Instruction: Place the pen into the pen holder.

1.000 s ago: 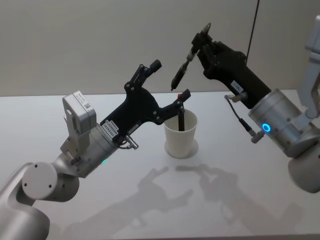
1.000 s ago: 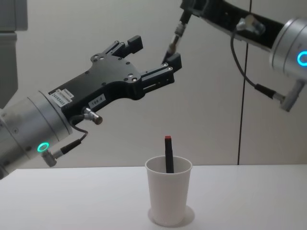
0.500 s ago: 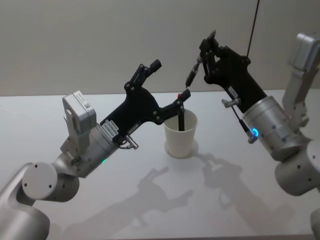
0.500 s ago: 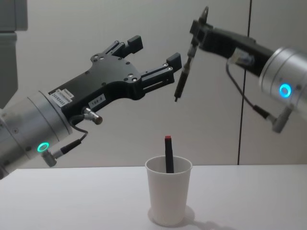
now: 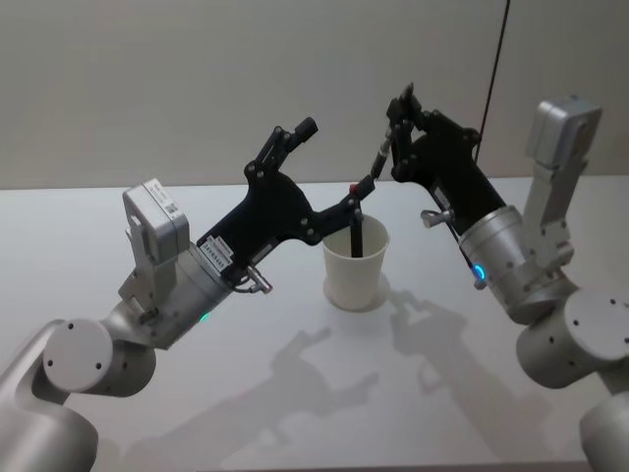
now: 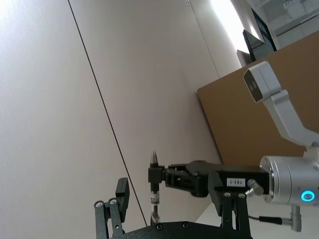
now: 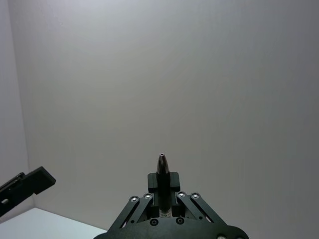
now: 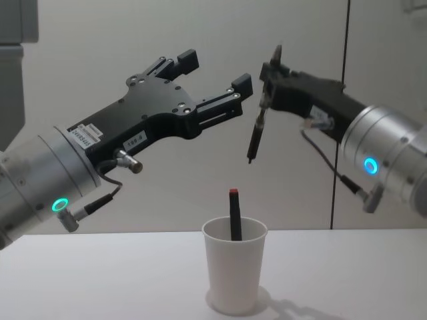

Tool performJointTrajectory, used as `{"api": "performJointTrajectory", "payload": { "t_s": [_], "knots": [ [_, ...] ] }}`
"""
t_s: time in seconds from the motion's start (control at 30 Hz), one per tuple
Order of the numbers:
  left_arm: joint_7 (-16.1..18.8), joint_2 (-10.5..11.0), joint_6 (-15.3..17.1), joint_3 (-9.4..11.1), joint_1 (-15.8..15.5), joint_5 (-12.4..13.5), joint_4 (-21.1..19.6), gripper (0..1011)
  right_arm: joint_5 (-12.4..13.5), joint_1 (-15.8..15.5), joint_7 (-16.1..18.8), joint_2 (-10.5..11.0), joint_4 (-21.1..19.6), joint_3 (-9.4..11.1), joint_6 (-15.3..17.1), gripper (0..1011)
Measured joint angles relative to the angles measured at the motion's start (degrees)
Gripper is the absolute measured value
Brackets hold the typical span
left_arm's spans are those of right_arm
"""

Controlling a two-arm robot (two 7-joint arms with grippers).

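- While the white paper cup [image 8: 235, 273] stands alone on the table [image 5: 197, 393], bare surface lies all round it.
- Right gripper [image 8: 267, 80] clamps the pen [image 8: 255, 130] near its top; the tip hangs above the cup's rim, toward 1 o'clock.
- Left gripper [image 8: 210, 77] hovers spread wide at the cup's 10 o'clock.
- Chest view shows air between the pen tip and a red-capped marker [image 8: 234, 213] leaning inside the cup.

Camera positions, four views.
Head looked down on the white cup [image 5: 355, 264]; chest faced it level, close. Both wrists aimed upward at wall, perhaps ceiling; the left's shared the held pen [image 6: 154, 191].
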Motion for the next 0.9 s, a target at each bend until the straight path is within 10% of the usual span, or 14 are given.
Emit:
{"api": "performJointTrajectory", "payload": {
  "t_s": [0.57,0.9],
  "knots": [
    [0.0,0.0,0.0,0.0,0.0,0.0,0.0,1004,-2.6,3.5,0.5,-2.4,10.2,-0.9,-2.4,107],
    [0.0,0.0,0.0,0.0,0.0,0.0,0.0,1004,-4.0,5.0,0.2,-3.3,14.4,-1.3,-2.8,360]
  ]
}}
